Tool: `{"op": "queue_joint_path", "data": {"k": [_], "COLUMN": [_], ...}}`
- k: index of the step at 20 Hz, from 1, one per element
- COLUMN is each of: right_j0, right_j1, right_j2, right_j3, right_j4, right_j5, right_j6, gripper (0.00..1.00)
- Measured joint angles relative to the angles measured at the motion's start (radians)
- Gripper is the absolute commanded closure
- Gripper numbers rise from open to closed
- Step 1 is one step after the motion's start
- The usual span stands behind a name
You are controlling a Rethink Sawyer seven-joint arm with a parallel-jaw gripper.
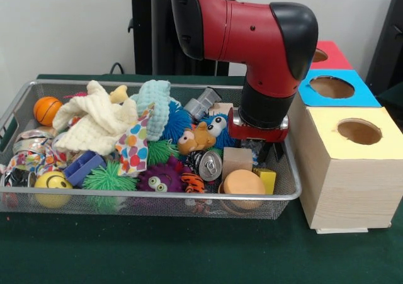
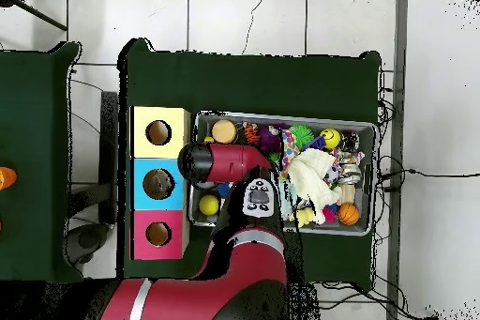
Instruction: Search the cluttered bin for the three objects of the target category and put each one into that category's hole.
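Observation:
The cluttered bin (image 1: 157, 196) is a wide wire-mesh tray full of toys; it also shows in the overhead view (image 2: 371, 130). My gripper (image 1: 266, 152) reaches down into the bin's right end, next to the wooden boxes. It sits just above a wooden block (image 1: 237, 160) and a yellow block (image 1: 266, 178), behind a round tan disc (image 1: 244, 184). The arm's red and black wrist (image 1: 264, 76) hides most of it. In the overhead view the arm (image 2: 211, 162) covers the gripper. Three wooden boxes with holes stand beside the bin: yellow top (image 1: 359, 131), blue top (image 1: 332, 87), red top (image 1: 324, 55).
The bin holds a silver can (image 1: 208, 164), a blue furry toy with eyes (image 1: 214, 126), a purple spiky ball (image 1: 160, 177), a green spiky ball (image 1: 108, 178), a cream cloth (image 1: 94, 123), an orange basketball (image 1: 46, 109) and a yellow smiley ball (image 1: 52, 188). Green cloth covers the table (image 1: 189, 252).

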Motion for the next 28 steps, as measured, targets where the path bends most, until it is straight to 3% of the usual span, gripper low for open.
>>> {"op": "queue_joint_path", "data": {"k": [15, 28], "right_j0": [0.004, 0.004], "right_j1": [-0.009, -0.101], "right_j2": [-0.002, -0.004], "right_j3": [0.007, 0.095], "right_j4": [0.0, -0.017], "right_j5": [-0.001, -0.002], "right_j6": [0.0, 0.0], "gripper": [1.0, 1.0]}}
